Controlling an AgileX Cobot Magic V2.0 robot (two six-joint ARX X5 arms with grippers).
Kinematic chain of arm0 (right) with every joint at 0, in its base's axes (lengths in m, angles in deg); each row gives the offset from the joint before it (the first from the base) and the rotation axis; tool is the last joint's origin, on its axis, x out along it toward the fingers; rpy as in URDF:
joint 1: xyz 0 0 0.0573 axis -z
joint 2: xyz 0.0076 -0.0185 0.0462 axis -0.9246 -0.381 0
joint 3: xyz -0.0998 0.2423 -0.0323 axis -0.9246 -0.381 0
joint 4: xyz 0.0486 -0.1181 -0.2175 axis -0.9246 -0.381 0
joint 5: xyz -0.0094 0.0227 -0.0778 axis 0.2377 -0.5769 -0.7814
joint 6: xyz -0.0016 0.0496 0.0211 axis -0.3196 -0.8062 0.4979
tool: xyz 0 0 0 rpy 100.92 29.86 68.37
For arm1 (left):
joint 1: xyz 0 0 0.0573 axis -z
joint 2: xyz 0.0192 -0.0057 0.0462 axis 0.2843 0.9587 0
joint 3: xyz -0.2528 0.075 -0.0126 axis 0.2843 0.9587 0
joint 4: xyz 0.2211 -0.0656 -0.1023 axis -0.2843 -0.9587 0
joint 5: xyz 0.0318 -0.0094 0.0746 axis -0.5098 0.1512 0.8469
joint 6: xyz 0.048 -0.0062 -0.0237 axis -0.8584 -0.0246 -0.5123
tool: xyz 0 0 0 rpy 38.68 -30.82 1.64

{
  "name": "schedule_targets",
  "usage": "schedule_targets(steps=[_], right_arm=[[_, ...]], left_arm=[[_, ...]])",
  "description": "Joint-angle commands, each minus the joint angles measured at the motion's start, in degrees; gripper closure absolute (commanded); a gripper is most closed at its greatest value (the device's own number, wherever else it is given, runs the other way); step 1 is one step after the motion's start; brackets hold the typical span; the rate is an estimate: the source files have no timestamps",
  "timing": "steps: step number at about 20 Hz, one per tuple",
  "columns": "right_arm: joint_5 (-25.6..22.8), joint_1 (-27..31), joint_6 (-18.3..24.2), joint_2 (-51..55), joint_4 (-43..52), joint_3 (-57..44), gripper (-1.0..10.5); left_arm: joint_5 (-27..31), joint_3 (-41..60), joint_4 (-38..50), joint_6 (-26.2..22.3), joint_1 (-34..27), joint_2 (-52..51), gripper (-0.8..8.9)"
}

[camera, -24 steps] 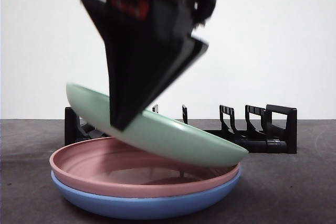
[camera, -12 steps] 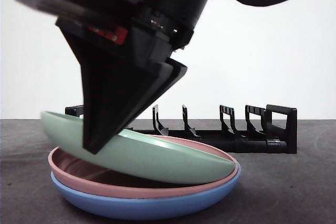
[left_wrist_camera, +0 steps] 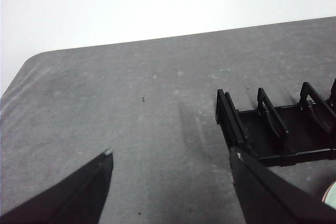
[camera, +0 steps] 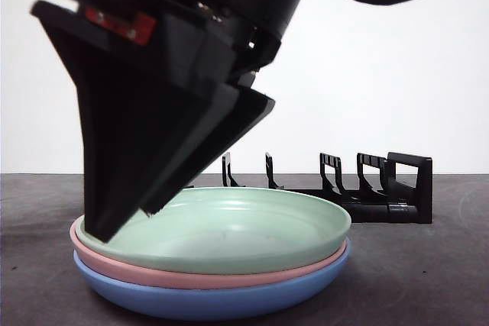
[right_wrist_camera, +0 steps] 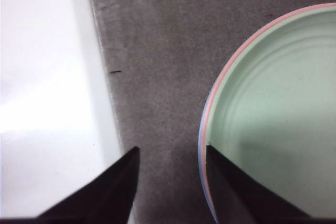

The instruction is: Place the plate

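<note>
A second ago the green plate (camera: 229, 230) hung tilted in my right gripper (right_wrist_camera: 170, 156); it now lies level, nested in the pink plate (camera: 199, 276), which sits in the blue plate (camera: 206, 299) on the bench (camera: 428, 265). My right jaws are parted and hold nothing, one standing over the stack's rim and the other outside it over bare bench, so I judge the placement done and a straight lift clear is what remains. My left gripper (left_wrist_camera: 170, 156) waits open and empty near the black rack (left_wrist_camera: 278, 135).
</note>
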Motion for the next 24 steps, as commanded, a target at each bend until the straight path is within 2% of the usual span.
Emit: schedule_targets(steps=[1, 4, 8, 10, 16, 19, 20, 24], right_arm=[[0.07, -0.83, -1.38, -0.04, -0.02, 3.39, 7.2], [-4.09, -0.59, -1.05, 2.6, -0.15, 5.88, 7.2], [-14.82, 2.95, 3.34, 8.48, 0.11, 6.56, 7.2], [-16.02, 6.27, 4.52, 10.67, -0.46, 6.56, 7.2], [-14.75, 22.93, 7.52, 15.52, -1.36, 6.56, 7.2], [-12.13, 31.65, 9.07, 16.41, -1.2, 6.56, 7.2], [-10.43, 36.39, 9.35, 16.52, -1.01, 6.56, 7.2], [-5.92, 49.92, 8.22, 16.57, 0.35, 6.56, 7.2]], left_arm=[[0.2, -0.87, 0.59, 1.51, 0.04, 0.09, 4.73], [0.2, -0.87, 0.61, 1.6, 0.04, 0.09, 4.73], [0.2, -0.87, 0.63, 1.99, 0.04, 0.11, 4.73], [0.17, -0.87, 0.66, 2.51, 0.04, 0.13, 4.74], [0.15, -0.87, 1.53, 2.73, 0.04, 1.01, 4.74], [0.15, -0.87, 2.86, 2.71, 0.04, 2.71, 4.74], [0.15, -0.87, 4.17, 2.73, 0.04, 3.98, 4.74], [0.09, -0.87, 11.96, 2.8, 0.04, 10.27, 4.74]])
